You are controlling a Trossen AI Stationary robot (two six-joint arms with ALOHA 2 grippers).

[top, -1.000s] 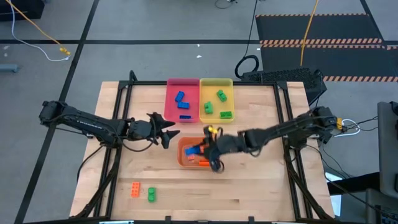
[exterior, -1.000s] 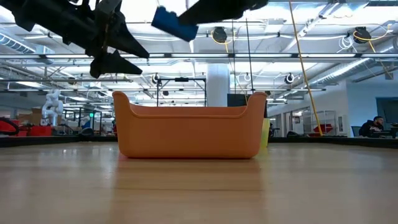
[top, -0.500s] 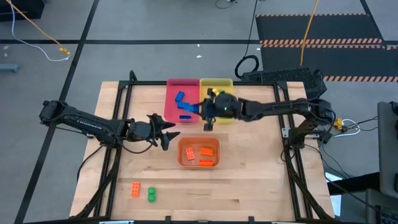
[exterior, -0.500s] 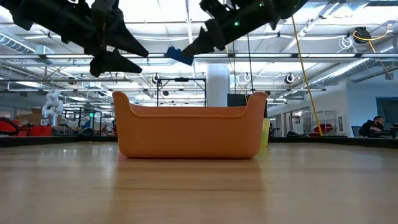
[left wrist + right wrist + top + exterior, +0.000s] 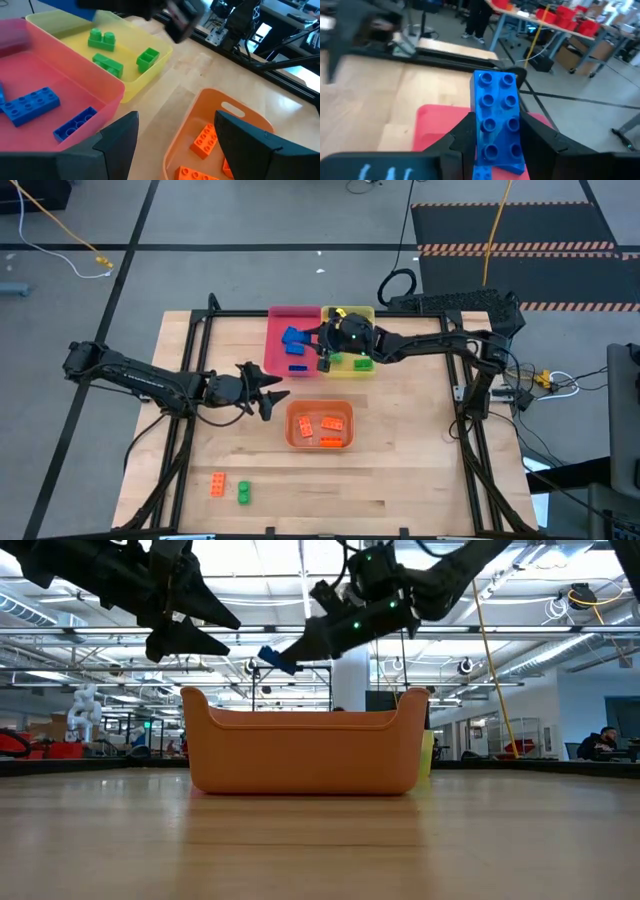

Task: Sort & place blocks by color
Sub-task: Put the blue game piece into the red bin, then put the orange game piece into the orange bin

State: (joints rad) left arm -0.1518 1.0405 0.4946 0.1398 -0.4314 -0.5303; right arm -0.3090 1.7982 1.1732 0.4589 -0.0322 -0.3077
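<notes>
Blue block [image 5: 496, 120] is clamped in the right gripper [image 5: 300, 337] above the pink tray [image 5: 280, 315], while the left gripper [image 5: 272, 396], fingers spread wide, hovers beside the orange tray [image 5: 292, 427].

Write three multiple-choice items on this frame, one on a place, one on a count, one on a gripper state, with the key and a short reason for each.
1. Where is the right gripper?
A. Over the pink tray
B. Over the orange tray
C. Beside the two loose blocks at the table's near edge

2. How many green blocks lie in the yellow tray?
A. One
B. Three
C. Five

3. What is the state of the left gripper?
A. Shut on an orange block
B. Shut on a green block
C. Open, holding nothing

Key:
1. A: the high view puts it above the pink tray, holding a blue block.
2. B: the left wrist view shows three green blocks there.
3. C: its fingers stand apart with nothing between them, beside the orange tray.
</notes>
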